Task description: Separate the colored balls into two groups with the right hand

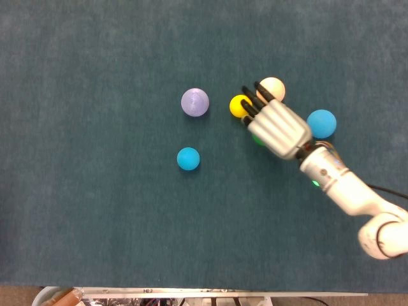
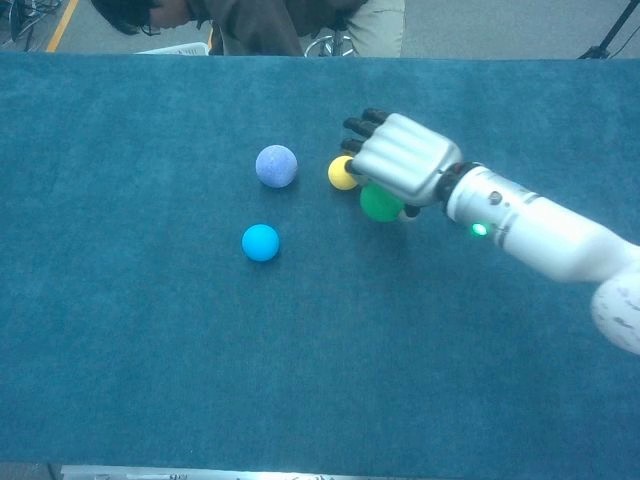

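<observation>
My right hand (image 1: 277, 127) (image 2: 400, 160) hovers palm down at the table's middle right, fingers stretched out toward the far left and gripping nothing. A green ball (image 2: 381, 202) (image 1: 257, 138) sits under the palm, mostly hidden in the head view. A yellow ball (image 1: 239, 106) (image 2: 342, 172) lies just left of the dark fingertips. A cream ball (image 1: 273, 89) is beyond the fingers and a blue ball (image 1: 320, 123) is right of the hand; the chest view hides both. A purple ball (image 1: 195, 102) (image 2: 276, 166) and a smaller cyan ball (image 1: 188, 159) (image 2: 260, 242) lie further left.
The teal cloth-covered table (image 1: 95, 210) fills both views. A person (image 2: 250, 20) sits beyond the far edge. My white right forearm (image 2: 540, 235) stretches in from the right.
</observation>
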You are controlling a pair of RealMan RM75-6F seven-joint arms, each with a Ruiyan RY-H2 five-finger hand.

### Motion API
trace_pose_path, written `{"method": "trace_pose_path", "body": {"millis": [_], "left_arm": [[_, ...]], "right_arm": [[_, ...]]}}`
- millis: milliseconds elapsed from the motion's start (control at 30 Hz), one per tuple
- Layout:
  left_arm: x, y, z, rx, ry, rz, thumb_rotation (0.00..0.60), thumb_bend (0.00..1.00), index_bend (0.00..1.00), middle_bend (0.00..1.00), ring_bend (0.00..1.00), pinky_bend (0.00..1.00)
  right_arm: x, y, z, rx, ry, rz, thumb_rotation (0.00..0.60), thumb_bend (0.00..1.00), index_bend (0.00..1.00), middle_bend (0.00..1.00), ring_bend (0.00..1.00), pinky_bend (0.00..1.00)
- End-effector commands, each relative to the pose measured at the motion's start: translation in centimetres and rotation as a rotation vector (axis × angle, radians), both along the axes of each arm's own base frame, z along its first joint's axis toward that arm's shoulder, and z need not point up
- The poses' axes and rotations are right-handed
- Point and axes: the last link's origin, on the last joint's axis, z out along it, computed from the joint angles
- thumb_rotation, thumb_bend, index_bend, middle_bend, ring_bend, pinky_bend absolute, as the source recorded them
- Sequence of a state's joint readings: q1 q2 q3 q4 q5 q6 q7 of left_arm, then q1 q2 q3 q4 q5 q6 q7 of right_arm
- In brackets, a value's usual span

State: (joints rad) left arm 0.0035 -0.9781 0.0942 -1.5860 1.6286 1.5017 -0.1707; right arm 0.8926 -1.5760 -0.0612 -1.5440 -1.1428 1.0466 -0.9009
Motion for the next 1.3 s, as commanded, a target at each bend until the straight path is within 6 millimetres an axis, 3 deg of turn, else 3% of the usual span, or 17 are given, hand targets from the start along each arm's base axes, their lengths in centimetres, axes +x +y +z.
{"method": "trace_pose_path", "body": {"millis": [33,267,667,1300], "left_arm": [[0.2,0.1,-0.1,-0.005,-0.001,-0.007,0.6,0.44,0.32,0.21,0.21,0.2],[0.5,0.3,-0.4,-0.012,0.0,-0.014,0.6,0.44,0.32,0.21,0.21,0.2],[0.6,0.4,-0.6,-0.018,0.002,-0.016,0.6,0.44,0.32,0.21,0.21,0.2],[0.9,0.8,-0.9,-0.026,0.007,-0.022,0.6,0.44,0.32,0.21,0.21,0.2]], "right_arm": [[-1.0,0.7,0.9,0.007,-0.016,-0.015,0.6,0.06,0.51,0.23,0.05,0.11],[-2.6,1.9,1.8,0.027,0.003,-0.01,0.6,0.06,0.51,0.23,0.05,0.11],[-4.3,2.1,2.3,0.025,0.042,-0.026,0.6,0.06,0.51,0.23,0.05,0.11],[-4.5,1.7,3.5,0.028,0.074,-0.061,0.6,0.06,0.3,0.22,0.05,0.11]]}}
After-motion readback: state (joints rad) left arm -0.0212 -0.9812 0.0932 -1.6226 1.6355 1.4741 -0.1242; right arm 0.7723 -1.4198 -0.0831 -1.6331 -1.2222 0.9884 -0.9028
